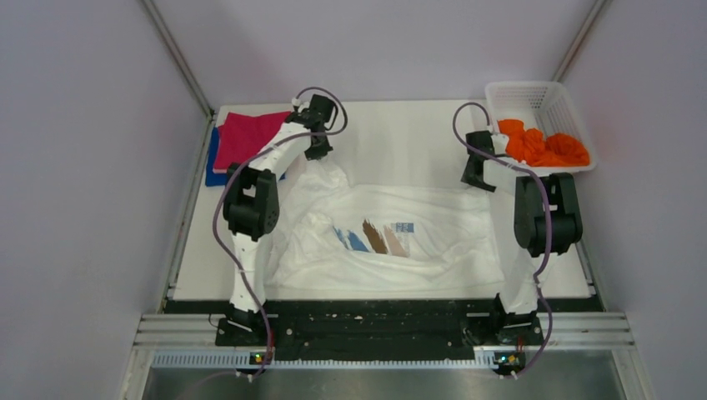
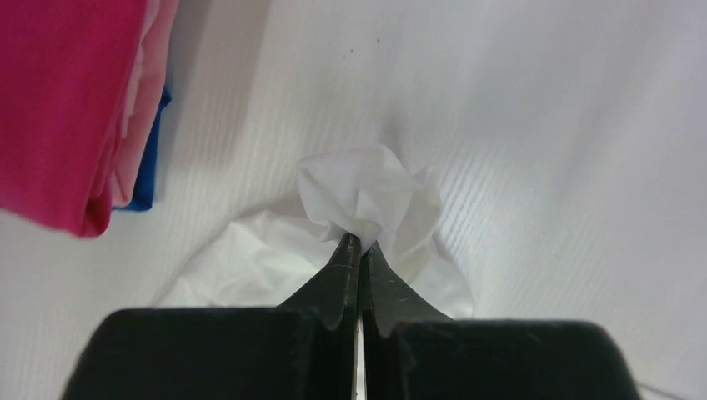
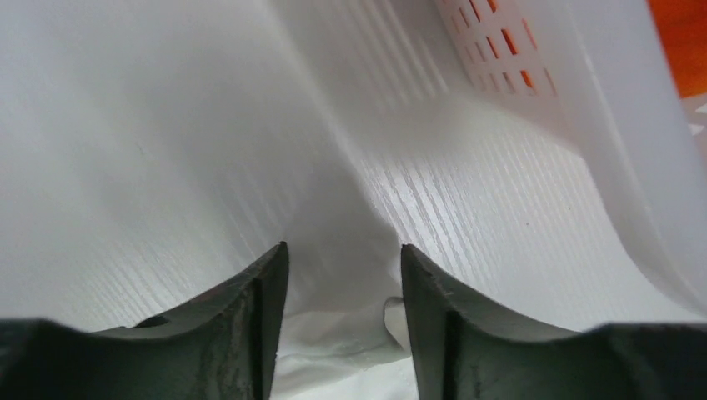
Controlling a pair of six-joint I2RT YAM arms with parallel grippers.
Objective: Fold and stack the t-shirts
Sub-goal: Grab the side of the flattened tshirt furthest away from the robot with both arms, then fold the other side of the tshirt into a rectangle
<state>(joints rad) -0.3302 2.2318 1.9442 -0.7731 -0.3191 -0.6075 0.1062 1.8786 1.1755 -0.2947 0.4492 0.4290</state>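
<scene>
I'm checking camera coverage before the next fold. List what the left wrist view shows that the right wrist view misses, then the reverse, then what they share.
Only left wrist: the folded magenta cloth t-shirt lying on a blue cloth t-shirt, and the left gripper shut on a bunch of the white cloth t-shirt. Only right wrist: the white plastic lattice basket, orange cloth in it, and the right gripper, jaws apart. Both: the white t-shirt and the white table.
</scene>
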